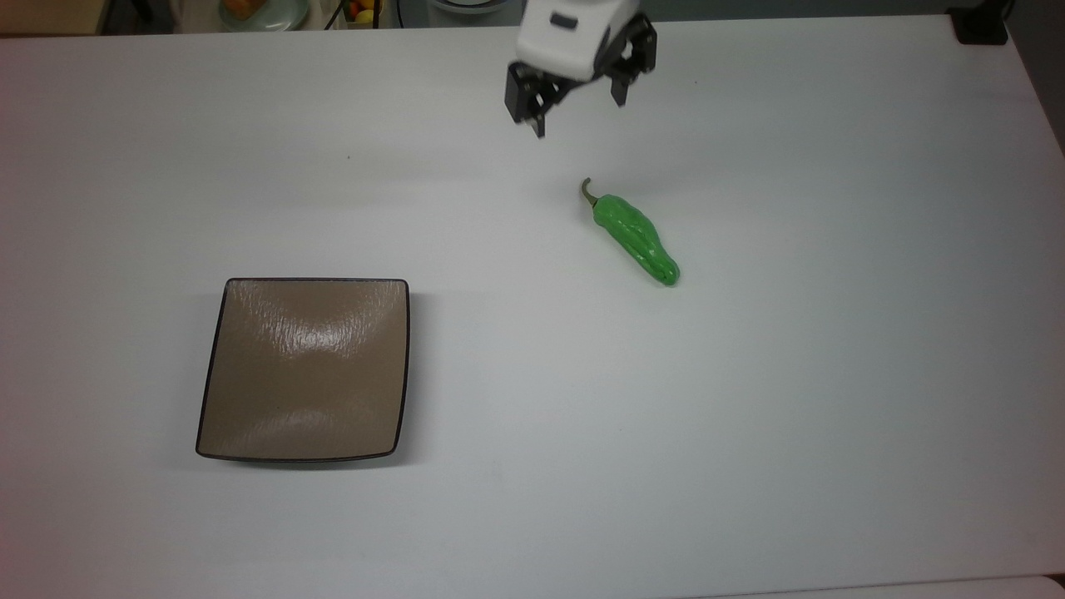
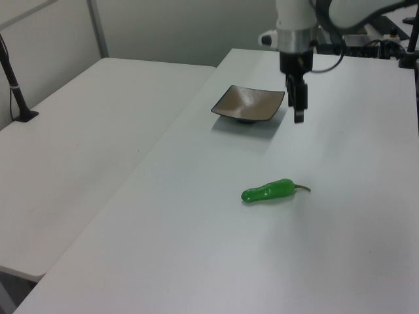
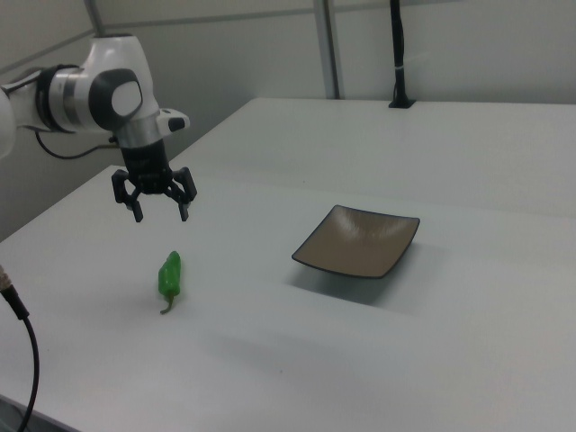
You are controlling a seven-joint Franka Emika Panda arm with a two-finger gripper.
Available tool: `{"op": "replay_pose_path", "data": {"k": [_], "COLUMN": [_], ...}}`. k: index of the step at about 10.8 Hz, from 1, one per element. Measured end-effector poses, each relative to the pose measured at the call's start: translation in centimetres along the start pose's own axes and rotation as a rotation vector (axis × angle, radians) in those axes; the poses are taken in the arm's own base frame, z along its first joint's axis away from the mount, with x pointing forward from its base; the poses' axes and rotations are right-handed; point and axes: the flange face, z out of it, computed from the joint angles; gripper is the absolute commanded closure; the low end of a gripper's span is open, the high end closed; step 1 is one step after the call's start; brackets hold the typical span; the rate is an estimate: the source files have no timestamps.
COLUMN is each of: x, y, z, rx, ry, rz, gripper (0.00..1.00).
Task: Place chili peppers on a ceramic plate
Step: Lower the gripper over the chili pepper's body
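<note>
In the top view, a white bench (image 1: 749,416) carries a square tan-brown plate (image 1: 304,369) with a thin dark rim, sitting toward the top view's lower left. A glossy green pepper (image 1: 636,240) lies bare on the bench well apart from the plate, toward the top view's right, its thin curved stem pointing up and to the top view's left. Near the top edge the black pincer (image 1: 579,116) hangs below a white arm housing, its two fingers spread wide with nothing between them, a little above the stem end in the picture. In the left view, the plate (image 2: 249,104) sits farther back and the pepper (image 2: 270,190) lies nearer the camera, stem to the left view's right. The pincer (image 2: 298,114) points straight down above the bench, just off the plate's corner on the left view's right. In the right view, the pincer (image 3: 160,212) hovers in the air above the pepper (image 3: 170,274), not touching it, fingers open and empty. The plate (image 3: 359,241) rests to the right view's right of the pepper, with nothing on it. No writing or labels can be read on anything.
</note>
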Motion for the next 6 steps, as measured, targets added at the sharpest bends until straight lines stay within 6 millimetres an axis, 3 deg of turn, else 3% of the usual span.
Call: {"op": "replay_pose_path", "data": {"k": [6], "x": [3.4], "y": [-2.2], "z": [8.8], "rx": [0.014], "ry": [0.003], "rz": [-0.046], "gripper": [0.00]}}
